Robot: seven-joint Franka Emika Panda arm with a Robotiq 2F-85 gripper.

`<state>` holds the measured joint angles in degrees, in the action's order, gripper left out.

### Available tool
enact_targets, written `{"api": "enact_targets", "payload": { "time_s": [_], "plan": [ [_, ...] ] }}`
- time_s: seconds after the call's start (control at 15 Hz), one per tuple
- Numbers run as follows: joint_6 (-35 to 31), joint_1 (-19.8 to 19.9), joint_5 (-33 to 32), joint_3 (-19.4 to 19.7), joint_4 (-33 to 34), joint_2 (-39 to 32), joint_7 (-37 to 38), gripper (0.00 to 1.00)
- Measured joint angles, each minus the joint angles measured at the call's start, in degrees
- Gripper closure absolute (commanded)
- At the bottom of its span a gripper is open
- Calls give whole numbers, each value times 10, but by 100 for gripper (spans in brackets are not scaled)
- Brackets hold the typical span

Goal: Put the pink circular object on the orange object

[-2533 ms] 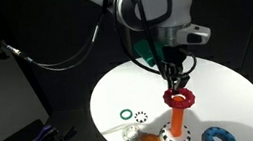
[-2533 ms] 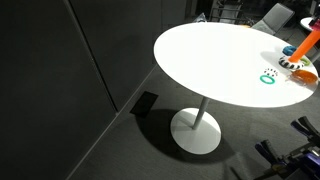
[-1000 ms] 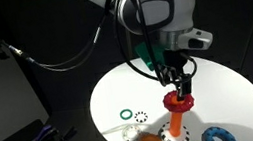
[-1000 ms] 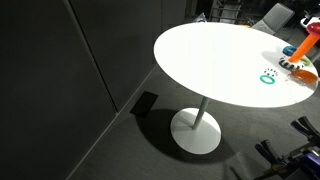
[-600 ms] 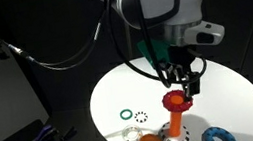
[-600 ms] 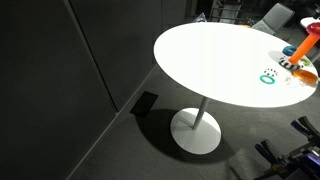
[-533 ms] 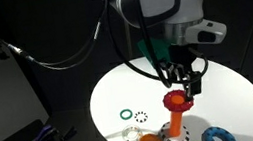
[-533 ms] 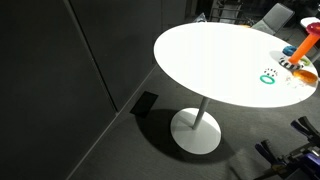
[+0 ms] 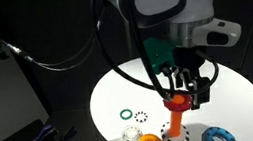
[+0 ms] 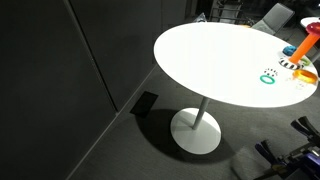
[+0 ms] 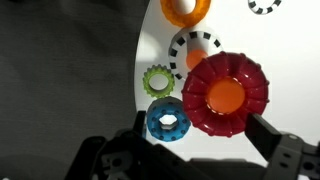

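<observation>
Pink and scalloped at its rim, the pink circular object (image 11: 255, 95) is threaded over the top of the orange object (image 9: 175, 124), whose orange tip fills the central hole in the wrist view. In an exterior view the ring sits high on the peg, well above the white surface (image 9: 110, 93). The fingers (image 11: 275, 145) are spread wide and grip nothing. One stands at the lower right of the wrist frame, just beside the ring's rim, and the other is at the lower left, farther off. The ring therefore lies below them and off-centre between them, towards the right of the frame. Its flat face is turned up and its axis runs along the upright peg. The placing looks essentially done. What remains is probably a straight lift away, and the nearer finger could catch the rim if it drifted sideways. A blue ring (image 11: 167, 120) and a green toothed ring (image 11: 158, 80) lie on the surface to the left of the peg.
</observation>
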<state>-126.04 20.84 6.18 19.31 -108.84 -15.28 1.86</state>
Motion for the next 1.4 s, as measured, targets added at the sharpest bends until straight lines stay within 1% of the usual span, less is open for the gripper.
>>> {"api": "enact_targets", "payload": {
  "time_s": [0.33, 0.6, 1.4],
  "plan": [
    [-2, 6, -1, 13, -11, 0, 0, 0],
    [-20, 10, -1, 20, -18, -2, 0, 0],
    [-82, 11, -1, 16, -28, -20, 0, 0]
  ]
}}
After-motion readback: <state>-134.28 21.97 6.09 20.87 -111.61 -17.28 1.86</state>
